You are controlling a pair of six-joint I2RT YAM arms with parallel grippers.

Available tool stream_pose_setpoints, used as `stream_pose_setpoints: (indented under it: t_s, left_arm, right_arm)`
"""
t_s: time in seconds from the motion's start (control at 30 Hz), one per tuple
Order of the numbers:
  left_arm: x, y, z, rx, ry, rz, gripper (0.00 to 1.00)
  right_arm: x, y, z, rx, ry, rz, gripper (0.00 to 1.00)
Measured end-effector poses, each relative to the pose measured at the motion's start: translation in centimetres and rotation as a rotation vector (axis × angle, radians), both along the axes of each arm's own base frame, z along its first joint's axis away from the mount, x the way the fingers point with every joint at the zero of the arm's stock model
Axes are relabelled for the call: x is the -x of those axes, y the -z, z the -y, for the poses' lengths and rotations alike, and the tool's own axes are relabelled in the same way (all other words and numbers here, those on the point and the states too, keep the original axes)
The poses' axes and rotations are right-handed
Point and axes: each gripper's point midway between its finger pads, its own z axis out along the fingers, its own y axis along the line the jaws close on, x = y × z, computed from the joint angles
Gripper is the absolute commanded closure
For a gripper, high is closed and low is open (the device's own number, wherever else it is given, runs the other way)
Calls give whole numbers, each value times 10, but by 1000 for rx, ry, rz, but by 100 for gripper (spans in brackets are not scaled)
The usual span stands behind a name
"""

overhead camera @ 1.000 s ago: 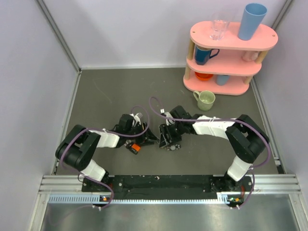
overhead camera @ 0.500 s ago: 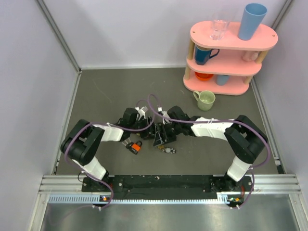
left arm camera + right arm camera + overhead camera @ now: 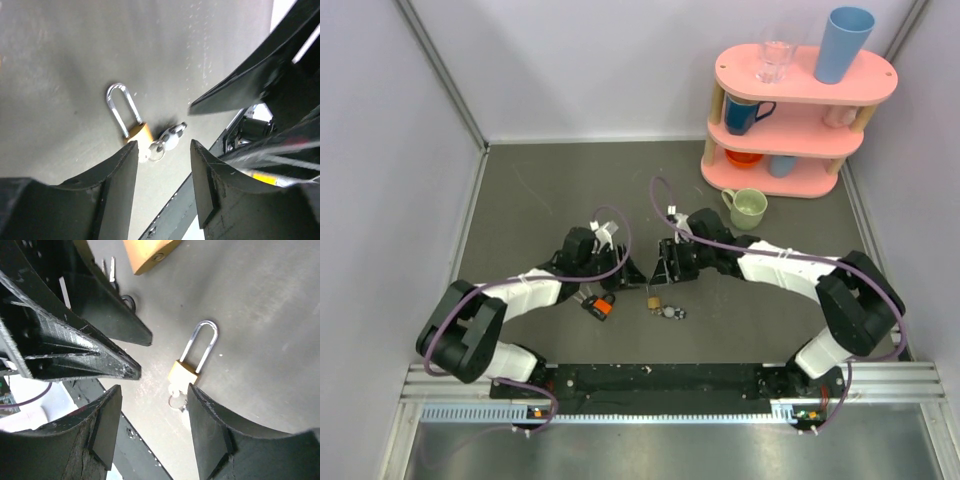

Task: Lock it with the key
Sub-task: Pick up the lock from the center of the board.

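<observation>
The left gripper [image 3: 162,144] stands open with nothing between its fingers, and the right gripper [image 3: 155,386] is also spread and empty. In the left wrist view the key [image 3: 171,136] lies just past the fingertips. It is silver, one of a small bunch, flat on the table [image 3: 60,60] and touching the base of a small brass padlock [image 3: 138,134]. The padlock's silver shackle points away from the tool.

The right wrist view has the same padlock just beyond its own jaws, but there only a ring and a scrap of silver from the bunch show beside one finger. Further out, only this view catches the left gripper's black fingers off to one side. It also shows a tan lock body [image 3: 149,252] with a keyhole, cut off by the frame edge.

Only the overhead view shows an orange-and-black padlock [image 3: 600,306] lying on the base side of the left gripper. It also shows the brass padlock and bunch on the base side of the right gripper.

Half a second ago the two grippers nearly met; now their fingertips still nearly meet. A second ago the right gripper covered the spot where the brass padlock and bunch now lie exposed. The orange-and-black padlock has not shifted.
</observation>
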Motion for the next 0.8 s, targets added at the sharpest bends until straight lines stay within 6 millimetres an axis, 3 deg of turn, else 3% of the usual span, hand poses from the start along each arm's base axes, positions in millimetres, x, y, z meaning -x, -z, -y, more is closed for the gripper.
stream_pose_setpoints:
  t_s: [0.1,0.27,0.4,0.43,0.5,0.8]
  left_arm:
    - [14,15,-9,-21,-12,-39,52]
    - [31,36,-17,-36,-27,-111,58]
    - [32,43,-15,-27,-32,-136,62]
    - [32,44,-15,-26,-32,-138,62]
    - [31,46,-14,-20,-31,-141,64]
    - [28,58,-8,5,-36,-171,68]
  right_arm:
    - [-5,0,11,-2,31,6,48]
    - [-1,16,23,22,49,-30,52]
    - [0,31,19,26,38,-72,55]
    - [1,37,18,31,35,-89,64]
    - [4,51,17,39,36,-134,66]
    - [9,65,9,11,29,-213,73]
